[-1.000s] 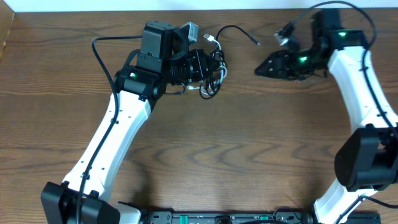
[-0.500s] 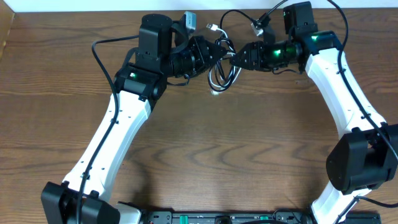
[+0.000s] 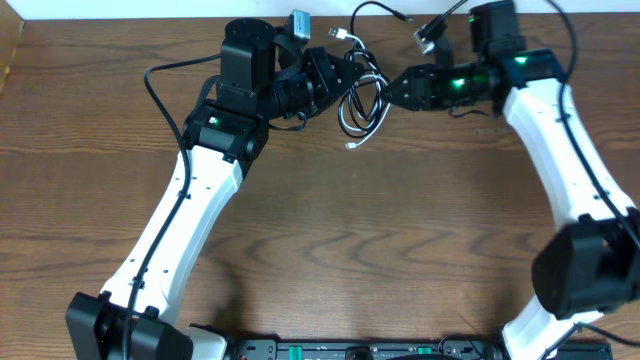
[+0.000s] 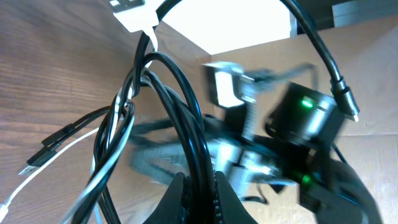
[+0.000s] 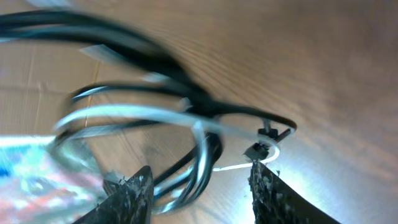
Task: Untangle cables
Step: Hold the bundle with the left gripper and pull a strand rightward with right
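Observation:
The cables [image 3: 362, 100] are a small coil of thin black and white cords at the back of the wooden table. My left gripper [image 3: 335, 78] is shut on black strands of the coil at its left side; the left wrist view shows the strands [image 4: 186, 118] clamped between my fingers [image 4: 200, 196]. My right gripper [image 3: 393, 92] is open at the coil's right side. In the right wrist view the cords [image 5: 186, 106] pass between my spread fingers [image 5: 200, 186]. A black plug end [image 3: 401, 14] and a white plug [image 3: 340, 35] trail toward the back edge.
A small grey block [image 3: 301, 22] sits on the left arm near the back edge. Thick black robot wires [image 3: 160, 85] run along both arms. The table's back edge [image 3: 120, 22] lies just behind the coil. Bare wood [image 3: 380, 240] fills the front half.
The right arm swung left from the right side to the coil, then drew back slightly right. The left gripper lifted the coil up and toward the back edge.

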Robot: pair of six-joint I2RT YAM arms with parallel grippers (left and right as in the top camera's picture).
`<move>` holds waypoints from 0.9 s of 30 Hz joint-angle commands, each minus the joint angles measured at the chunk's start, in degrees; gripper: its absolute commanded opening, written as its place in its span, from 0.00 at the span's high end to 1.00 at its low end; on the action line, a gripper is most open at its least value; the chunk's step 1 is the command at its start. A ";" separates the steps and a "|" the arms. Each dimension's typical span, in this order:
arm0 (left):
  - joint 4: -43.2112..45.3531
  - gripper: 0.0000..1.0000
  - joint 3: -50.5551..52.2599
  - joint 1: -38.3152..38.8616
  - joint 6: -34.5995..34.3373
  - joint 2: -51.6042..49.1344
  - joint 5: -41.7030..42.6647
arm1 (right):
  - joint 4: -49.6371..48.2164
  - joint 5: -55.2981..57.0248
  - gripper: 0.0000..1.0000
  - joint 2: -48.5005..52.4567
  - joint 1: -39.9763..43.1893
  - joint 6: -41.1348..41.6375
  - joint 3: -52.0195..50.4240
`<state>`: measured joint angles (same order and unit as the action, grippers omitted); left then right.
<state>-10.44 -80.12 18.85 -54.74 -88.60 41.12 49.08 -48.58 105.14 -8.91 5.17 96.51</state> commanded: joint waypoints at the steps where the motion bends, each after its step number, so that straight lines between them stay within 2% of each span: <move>1: 0.33 0.93 -0.74 -0.31 -3.80 1.11 -1.55 | 0.66 -10.40 0.52 -4.92 0.24 -17.90 0.13; 4: 0.33 0.92 -0.74 -0.31 -7.43 1.11 -1.55 | 0.35 -15.52 0.52 -5.16 -1.81 -23.50 0.13; 8: 0.33 0.93 -0.74 -0.31 -11.17 1.11 -1.55 | -1.77 -16.57 0.54 -5.11 -4.90 -24.09 0.13; 10: 0.33 0.92 -0.74 -0.31 -13.90 1.11 -1.73 | -2.54 -16.48 0.56 -5.11 -6.49 -24.04 0.13; 12: 0.33 0.93 -0.74 -0.31 -15.17 1.11 -1.70 | -3.08 -16.35 0.63 -5.11 -7.56 -24.02 0.13; 14: 0.33 0.93 -0.74 -0.31 -15.78 1.11 -1.70 | -5.01 -12.31 0.68 -5.11 -8.85 -20.61 0.13; 17: 0.33 0.92 -0.74 -0.31 -16.68 1.11 -1.68 | -6.71 -7.02 0.68 -5.11 -9.99 -17.18 0.13; 20: 0.33 0.93 -0.74 -0.31 -17.18 1.11 -1.68 | -6.93 -5.73 0.81 -5.11 -10.58 -17.11 0.13; 21: 0.31 0.92 -0.74 -0.31 -17.14 1.11 -1.75 | -6.93 -5.73 0.92 -5.11 -10.56 -16.72 0.13; 22: 0.31 0.92 -0.74 -0.31 -17.09 1.11 -1.79 | -7.02 -5.70 0.99 -5.14 -10.34 -16.22 0.13; 26: 0.24 0.76 -0.74 -0.31 -13.60 1.11 -2.89 | -8.15 -6.01 0.99 -5.31 -8.66 -11.45 0.13; 27: 0.24 0.68 -0.74 -0.31 -11.37 1.11 -3.13 | -8.59 -6.54 0.99 -5.44 -7.85 -9.94 0.13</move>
<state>-10.44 -80.12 18.81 -70.72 -88.60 38.83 41.36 -54.33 100.03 -18.63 -9.76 96.51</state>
